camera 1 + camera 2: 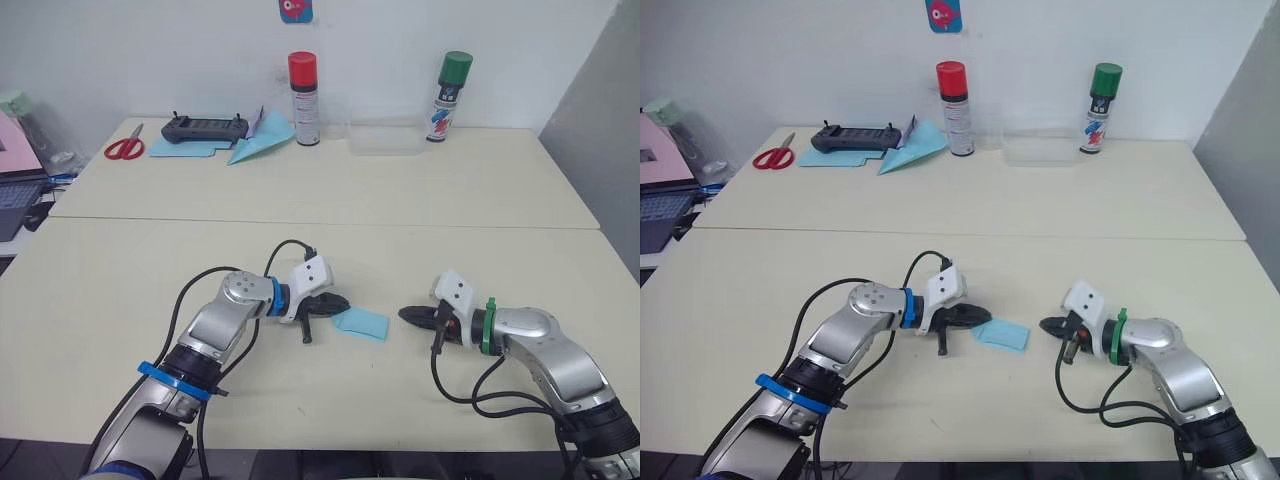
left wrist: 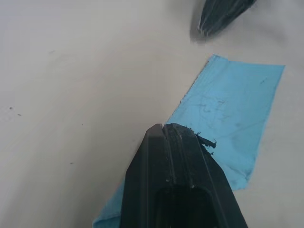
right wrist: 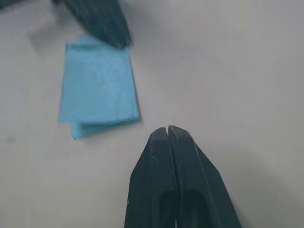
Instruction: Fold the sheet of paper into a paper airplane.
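Presently catalogued, from the grippers outward.

Left gripper (image 1: pixel 330 303): fingers pressed together, nothing between them; the tip rests at the far-left edge of the sheet of paper (image 1: pixel 361 323), pinning or nudging it rather than gripping. Contact appears likely in the left wrist view, where the closed tip overlaps the blue.

Right gripper (image 1: pixel 412 316): fingers likewise together, empty, lying low over the table (image 1: pixel 120 290) just beside the sheet's right edge and apart from it.

Sheet of paper: light blue, folded into a small layered rectangle, flat on the near table between the two grippers. Stacked edges show at one end in the right wrist view (image 3: pixel 98 85). No nose or wings formed; the airplane looks far from finished.

Handling, by judgement: very light, thin and limp, apt to slide on the smooth tabletop when pushed. Creases hold, but a hard pinch would crumple or tear it. Best purchase: the loose layered edge, lifted by one fingertip while the other gripper holds the folded side down.

Containers: one clear shallow tray (image 1: pixel 385 139) on the far table, apparently empty. A red-capped spray can (image 1: pixel 303 84) stands to its left and a green-capped spray can (image 1: pixel 449 96) to its right, both upright and capped; contents not visible.
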